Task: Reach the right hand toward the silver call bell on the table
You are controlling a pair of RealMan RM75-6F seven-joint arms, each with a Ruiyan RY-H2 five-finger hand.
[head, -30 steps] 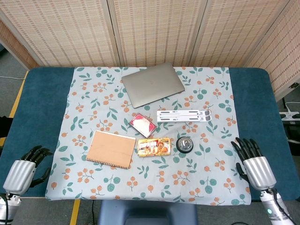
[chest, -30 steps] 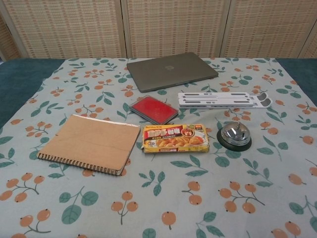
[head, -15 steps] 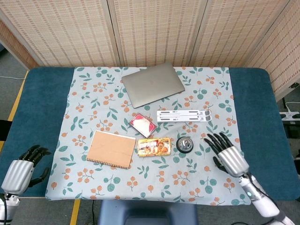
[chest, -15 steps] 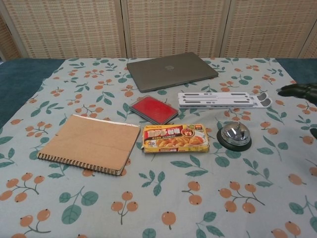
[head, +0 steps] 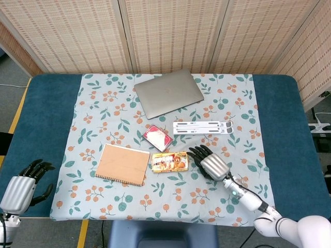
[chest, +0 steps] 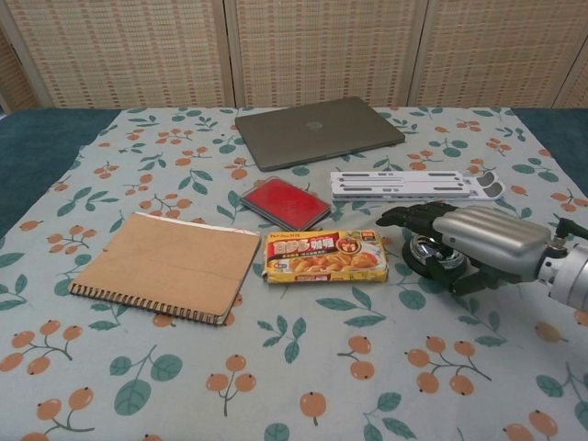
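Note:
The silver call bell (chest: 432, 255) on its black base stands right of the snack box, partly hidden under my right hand (chest: 469, 237). That hand hovers palm down directly over the bell, fingers spread and pointing left; I cannot tell whether it touches the bell. In the head view the right hand (head: 208, 161) covers the bell completely. My left hand (head: 23, 183) hovers off the cloth at the table's front left corner, holding nothing, fingers slightly curled and apart.
On the floral cloth lie a closed grey laptop (head: 168, 93), a white folding stand (head: 202, 127), a red case (head: 157, 137), an orange snack box (head: 169, 161) just left of the bell, and a brown spiral notebook (head: 123, 164).
My right hand has swept left from the table's right front edge across the cloth and now sits over the bell. The left hand has barely shifted.

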